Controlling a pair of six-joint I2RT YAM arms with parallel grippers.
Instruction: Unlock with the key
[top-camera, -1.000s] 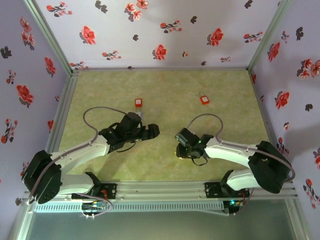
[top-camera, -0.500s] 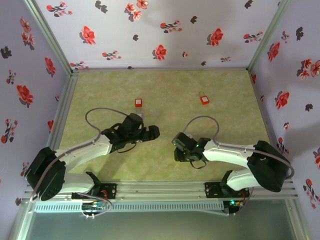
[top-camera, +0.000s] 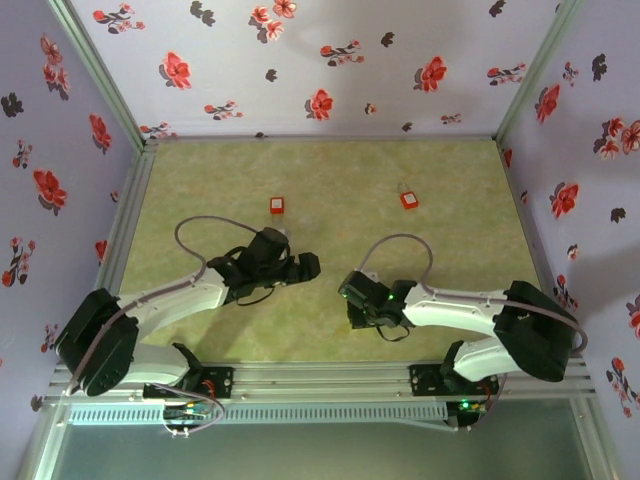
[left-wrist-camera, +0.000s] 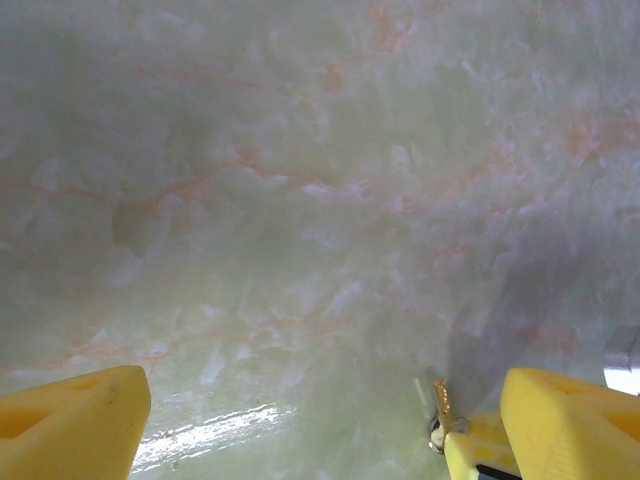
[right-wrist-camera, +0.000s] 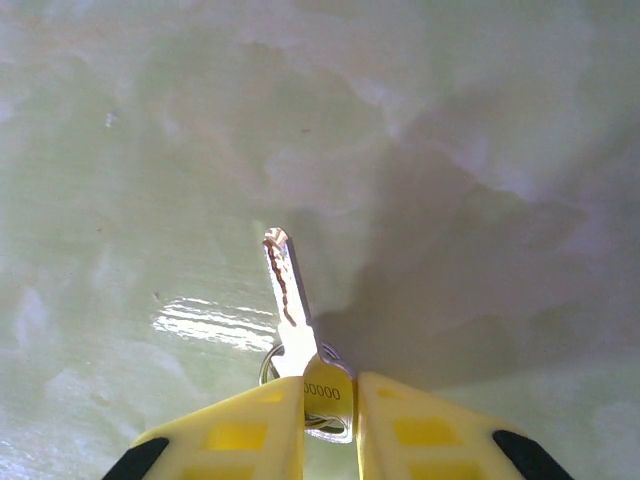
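My right gripper (right-wrist-camera: 330, 388) is closing on a silver key (right-wrist-camera: 285, 290). The blade sticks out ahead of the yellow fingers (right-wrist-camera: 240, 430) just above the green tabletop, with a ring and a numbered head between the fingertips. From above, that gripper (top-camera: 348, 297) sits near the table's middle front. My left gripper (top-camera: 306, 265) is just to its left, facing it and open, with wide yellow fingers (left-wrist-camera: 75, 425) and nothing between them. A key tip (left-wrist-camera: 440, 398) shows beside its right finger. Two red padlocks (top-camera: 276, 205) (top-camera: 409, 199) lie farther back, apart from both grippers.
The green marbled tabletop (top-camera: 330, 170) is walled by flowered panels (top-camera: 330, 70) on three sides. A metal rail (top-camera: 320, 385) with the arm bases runs along the near edge.
My right gripper has slid left and slightly nearer. The left gripper has barely shifted. The padlocks have not moved.
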